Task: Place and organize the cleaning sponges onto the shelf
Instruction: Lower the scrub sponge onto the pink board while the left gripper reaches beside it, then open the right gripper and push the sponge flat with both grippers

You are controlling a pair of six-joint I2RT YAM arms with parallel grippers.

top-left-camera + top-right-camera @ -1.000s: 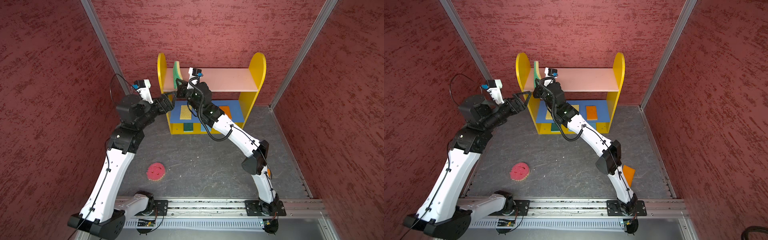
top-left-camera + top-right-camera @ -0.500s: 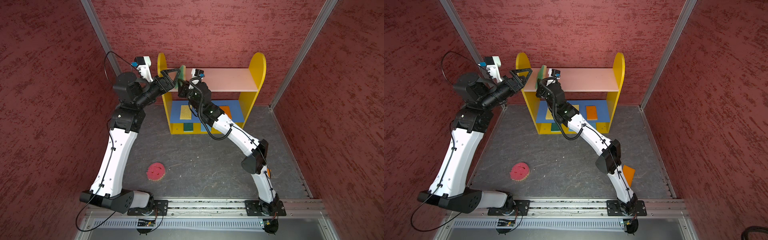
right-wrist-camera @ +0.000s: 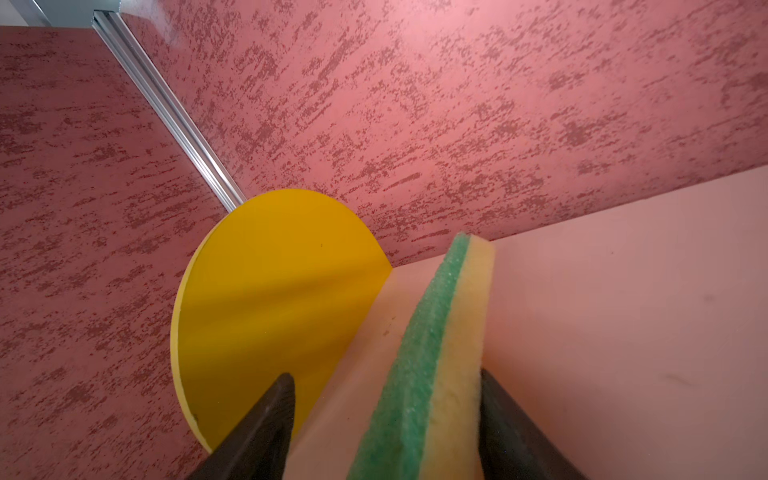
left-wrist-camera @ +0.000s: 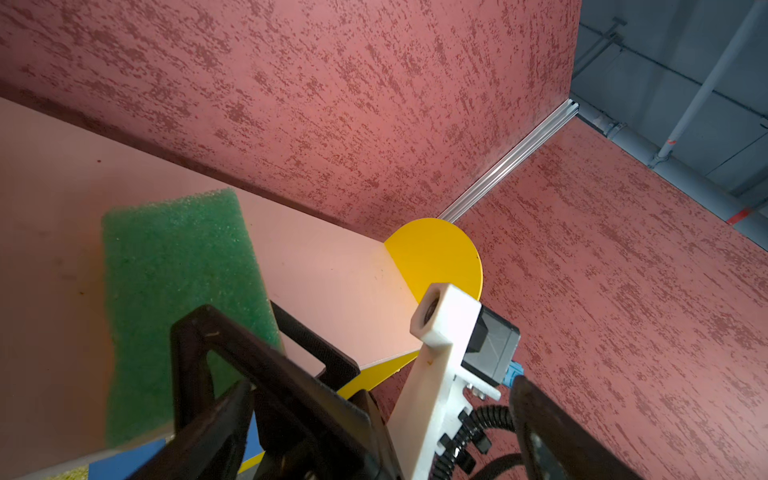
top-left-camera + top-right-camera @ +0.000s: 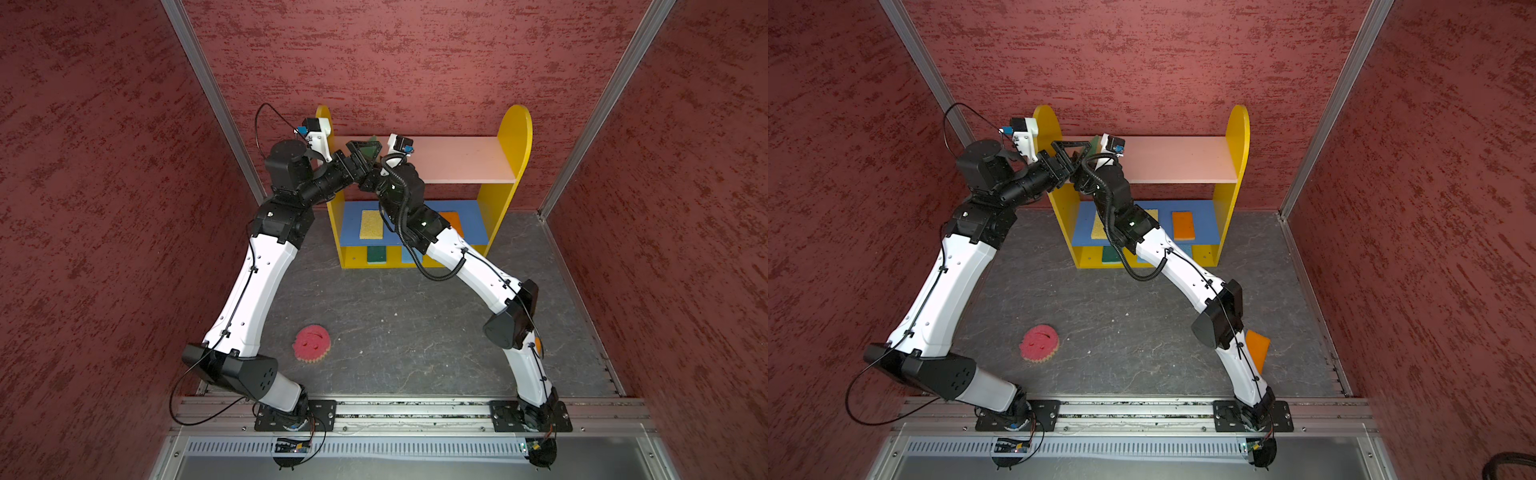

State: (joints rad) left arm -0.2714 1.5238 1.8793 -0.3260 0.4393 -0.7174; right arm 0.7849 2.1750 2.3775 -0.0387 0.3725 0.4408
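Note:
A green-and-yellow sponge (image 3: 436, 353) stands tilted on its edge at the left end of the shelf's pink top board (image 5: 457, 160), beside the yellow side panel (image 3: 270, 299). My right gripper (image 3: 384, 374) is open around it; one finger lies against the yellow side and the other is clear of the green face (image 4: 178, 270). My left gripper (image 5: 365, 151) is open wide right next to it, with the right gripper's black fingers (image 4: 249, 357) between its jaws. On the floor lie a pink-red smiley sponge (image 5: 311, 344) and an orange sponge (image 5: 1257, 349).
The blue middle board carries a pale yellow sponge (image 5: 371, 224) and an orange one (image 5: 1183, 225). A green sponge (image 5: 376, 254) and a blue one (image 5: 409, 255) lie on the yellow base. Both arms cross in front of the shelf's left half. Red walls close in on three sides.
My right gripper has opened off the green sponge, which now leans away from the side panel. My left arm has risen and swung right, up to the top board, staying open.

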